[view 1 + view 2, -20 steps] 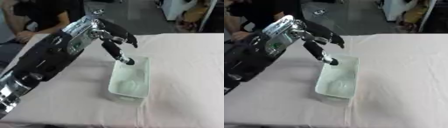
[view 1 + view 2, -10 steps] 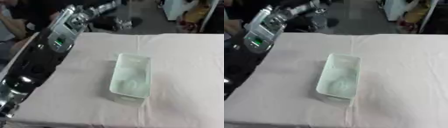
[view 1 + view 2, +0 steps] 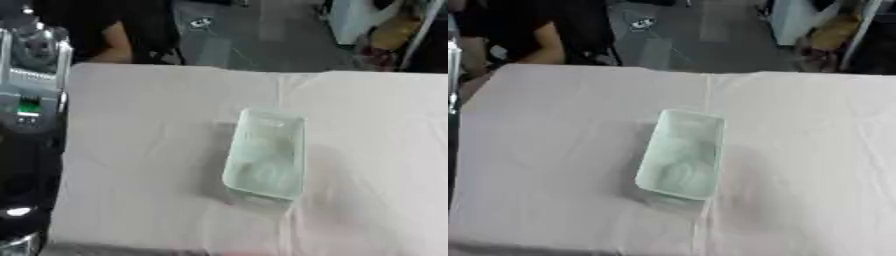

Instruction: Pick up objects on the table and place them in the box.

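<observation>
Left eye view: a pale green plastic box (image 3: 265, 154) sits near the middle of the table (image 3: 149, 150), long side running near to far, tilted slightly. The table is covered in a pale pink cloth (image 3: 376, 125) with a fold line running down from the far edge. The robot's left arm (image 3: 31, 115) fills the left edge, black with a silver block and a small green display. No hand shows on it here, so whether its fingers are spread or curled cannot be told. The right hand is not visible. Inside the box I cannot tell if anything lies there; only pale reflections show. No loose objects show on the cloth.

Right eye view: same box (image 3: 681, 154), same cloth, only a sliver of the arm at the far left edge. A person sits beyond the far left corner, not touching anything. Again no loose items on the table.

Judgement on the step: the arm looks pulled clear of the box, so this is likely between picks or the end. To do it well, scan the whole cloth for leftovers first, then reach in from the left, staying clear of the box wall so it does not get nudged.
</observation>
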Controlling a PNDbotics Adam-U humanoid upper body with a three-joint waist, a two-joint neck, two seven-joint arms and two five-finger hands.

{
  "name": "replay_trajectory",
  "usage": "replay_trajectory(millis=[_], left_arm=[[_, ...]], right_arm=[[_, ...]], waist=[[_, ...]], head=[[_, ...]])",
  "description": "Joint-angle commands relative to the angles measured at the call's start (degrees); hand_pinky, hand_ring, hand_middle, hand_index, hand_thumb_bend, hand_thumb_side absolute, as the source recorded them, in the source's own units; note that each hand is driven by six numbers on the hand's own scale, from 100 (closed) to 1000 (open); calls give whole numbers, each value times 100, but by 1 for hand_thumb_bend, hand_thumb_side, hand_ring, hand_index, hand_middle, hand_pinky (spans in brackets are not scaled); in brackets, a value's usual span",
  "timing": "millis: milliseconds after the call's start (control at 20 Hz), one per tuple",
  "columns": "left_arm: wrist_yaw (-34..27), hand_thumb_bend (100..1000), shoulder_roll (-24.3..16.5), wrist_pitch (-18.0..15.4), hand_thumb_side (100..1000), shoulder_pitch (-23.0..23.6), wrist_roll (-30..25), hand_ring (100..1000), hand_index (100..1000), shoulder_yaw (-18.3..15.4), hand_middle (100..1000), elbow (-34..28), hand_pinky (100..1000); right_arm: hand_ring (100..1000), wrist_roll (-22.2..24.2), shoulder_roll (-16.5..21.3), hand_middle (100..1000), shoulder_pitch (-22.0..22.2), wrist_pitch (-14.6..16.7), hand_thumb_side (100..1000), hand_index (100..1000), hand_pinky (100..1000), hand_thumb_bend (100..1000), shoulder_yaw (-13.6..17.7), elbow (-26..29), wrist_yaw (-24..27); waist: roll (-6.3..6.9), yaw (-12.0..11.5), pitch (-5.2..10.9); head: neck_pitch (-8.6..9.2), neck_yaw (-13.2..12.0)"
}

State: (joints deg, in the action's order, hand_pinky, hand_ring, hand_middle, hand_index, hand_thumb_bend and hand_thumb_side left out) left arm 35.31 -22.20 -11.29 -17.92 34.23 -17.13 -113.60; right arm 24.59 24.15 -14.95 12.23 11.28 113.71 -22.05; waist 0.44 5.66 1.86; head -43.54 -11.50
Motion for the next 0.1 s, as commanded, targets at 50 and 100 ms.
replay_trajectory(millis=[50, 100], left_arm=[[-155, 421, 120, 123, 970, 137, 474, 931, 925, -62, 965, -99, 850], [-352, 411, 149, 181, 983, 178, 515, 930, 927, -25, 966, -99, 846]], right_arm=[[917, -37, 78, 909, -11, -7, 643, 939, 891, 100, 64, 89, -40], [917, -34, 78, 909, -10, -8, 644, 939, 891, 100, 61, 89, -45]], waist=[[-3, -23, 56], [-4, -32, 62]], head=[[95, 78], [112, 81]])
